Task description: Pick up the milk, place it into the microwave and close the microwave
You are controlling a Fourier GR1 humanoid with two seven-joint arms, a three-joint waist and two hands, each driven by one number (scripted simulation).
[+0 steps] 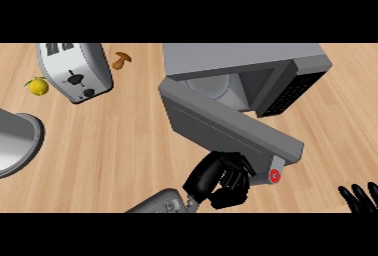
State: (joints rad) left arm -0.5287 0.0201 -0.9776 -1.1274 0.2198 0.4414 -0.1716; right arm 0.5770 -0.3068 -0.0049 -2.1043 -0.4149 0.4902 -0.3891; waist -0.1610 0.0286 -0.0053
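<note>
The grey microwave [251, 65] stands at the back, right of centre, with its door [221, 125] swung wide open toward me; the cavity with its pale turntable [209, 88] shows behind it. The door's handle, a small grey piece with a red round mark, is at the door's free end. My left hand [219, 181] is in the lower middle, its forearm coming in from the lower left. Its fingers are curled at the door's lower edge, just left of the handle. My right hand [360, 197] rests open at the lower right edge, fingers up.
A silver toaster [74, 70] stands at the back left with a lemon [38, 86] on its left and a brown mushroom [122, 60] on its right. A large grey round vessel [16, 142] sits at the left edge.
</note>
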